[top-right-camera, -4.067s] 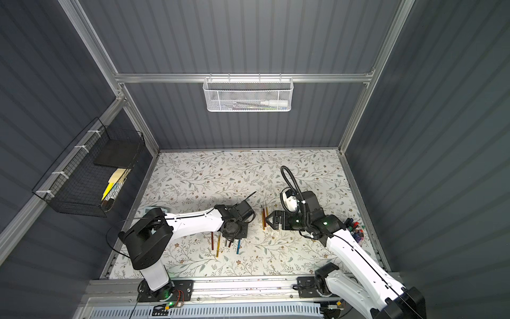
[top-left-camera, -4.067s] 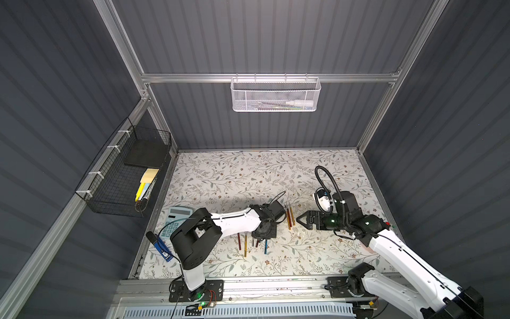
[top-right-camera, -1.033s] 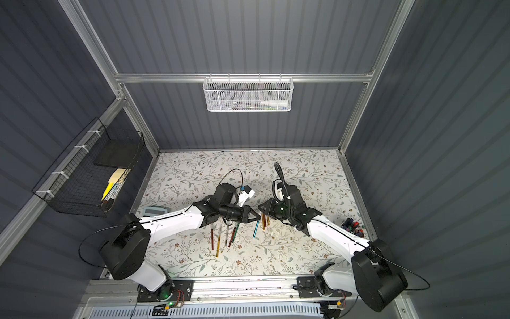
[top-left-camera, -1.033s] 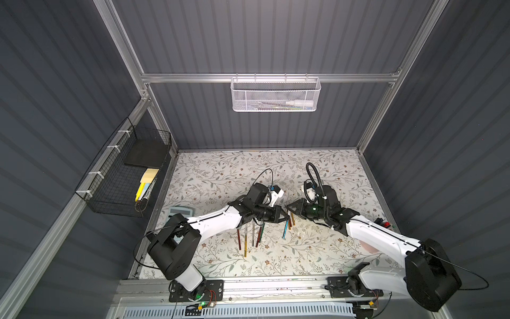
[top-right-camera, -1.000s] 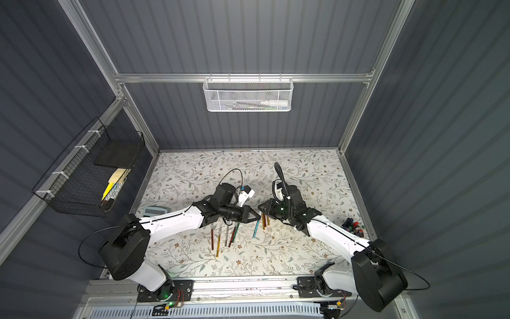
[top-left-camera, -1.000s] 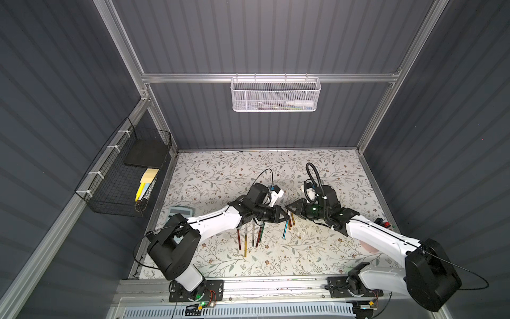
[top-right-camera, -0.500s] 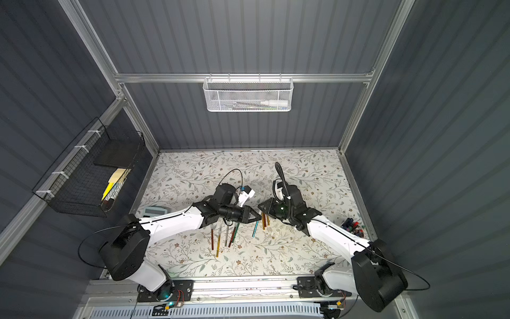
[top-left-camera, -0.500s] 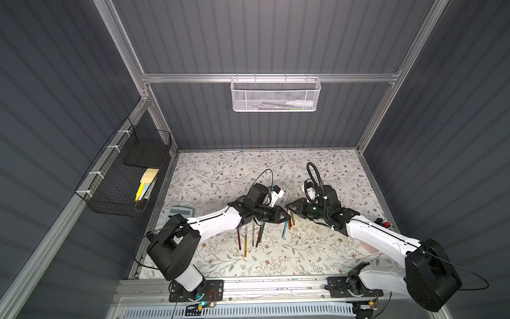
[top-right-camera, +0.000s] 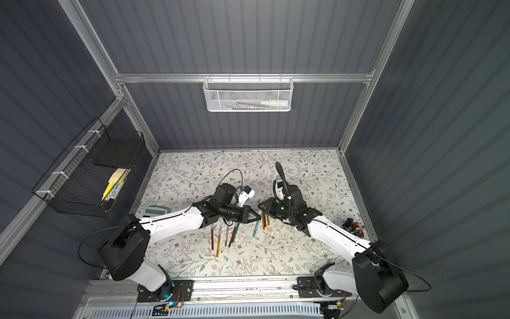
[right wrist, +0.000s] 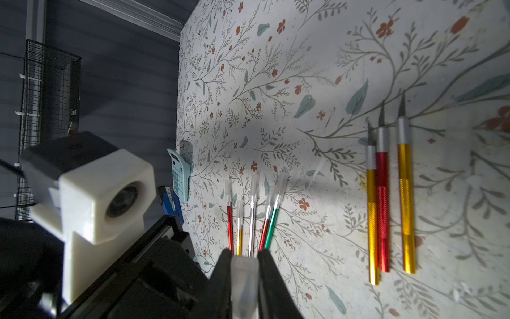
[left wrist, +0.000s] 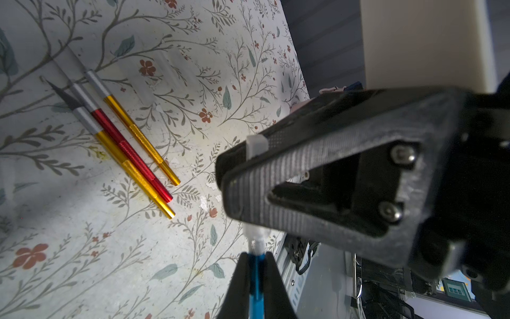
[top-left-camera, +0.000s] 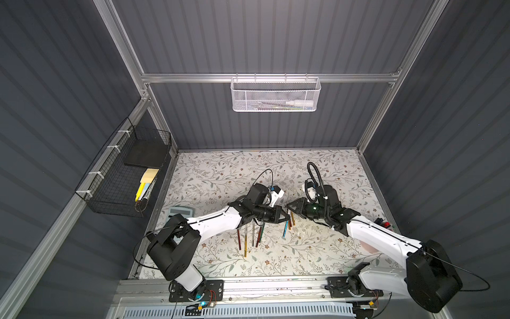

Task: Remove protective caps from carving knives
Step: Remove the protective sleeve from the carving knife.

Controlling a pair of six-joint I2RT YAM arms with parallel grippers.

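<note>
Both arms meet over the middle of the floral mat [top-left-camera: 220,176]. My left gripper [left wrist: 256,265] [top-left-camera: 287,218] is shut on the handle of a blue carving knife [left wrist: 256,287] [top-right-camera: 256,228], which hangs slanted below it. My right gripper [right wrist: 245,258] [top-right-camera: 260,207] is shut on the clear protective cap [right wrist: 244,279] at that knife's front end [left wrist: 256,241]. I cannot tell whether the cap is fully off. Three bare-bladed knives, gold, red and gold [right wrist: 386,207] [left wrist: 132,143], lie side by side below the grippers. Several capped knives [right wrist: 249,218] [top-left-camera: 251,234] lie under the left arm.
A teal calculator [top-left-camera: 180,212] lies at the mat's left edge. A black wire basket [top-left-camera: 124,176] hangs on the left wall and a white mesh basket [top-left-camera: 274,95] on the back wall. Small coloured markers [top-right-camera: 352,223] sit at the right edge.
Four seconds ago the grippers were apart, the left one low over the knives. Now they meet tip to tip with the blue knife between them. In the last second nothing has visibly moved.
</note>
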